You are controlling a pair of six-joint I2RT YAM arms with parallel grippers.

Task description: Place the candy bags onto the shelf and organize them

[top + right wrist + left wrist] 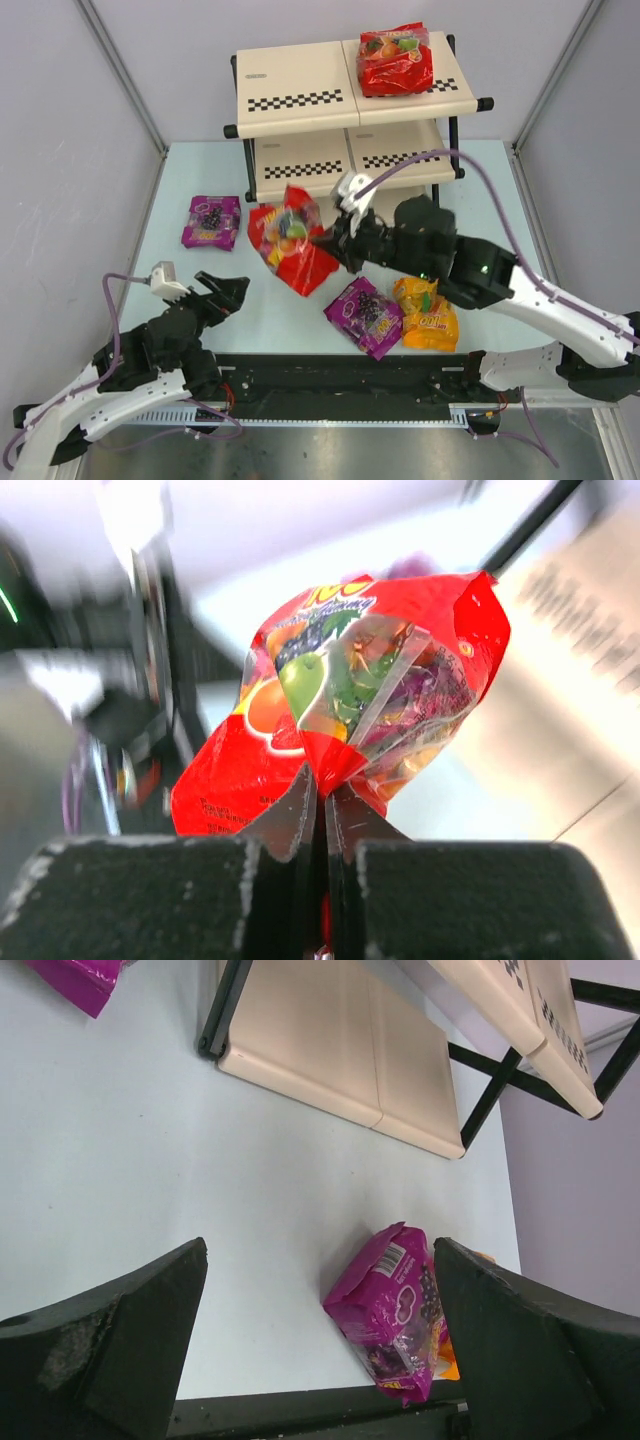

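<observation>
Pale table (200,185); mid-frame my right gripper (326,241) pinches a red candy bag (288,240); lower left, my left gripper (228,290) gapes wide.

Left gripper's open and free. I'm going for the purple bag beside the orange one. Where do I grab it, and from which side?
Probably best to pinch the purple bag by its free left edge, coming in low from the left. It lies flat, so only the thin rim offers a bite, and the orange bag crowds its right side.

The left gripper (238,292), at 8 o'clock, and the right gripper (326,240), near centre, are matte black on white-linked arms (560,312). Purple cables (432,154) loop from white wrist cameras (352,188).
</observation>
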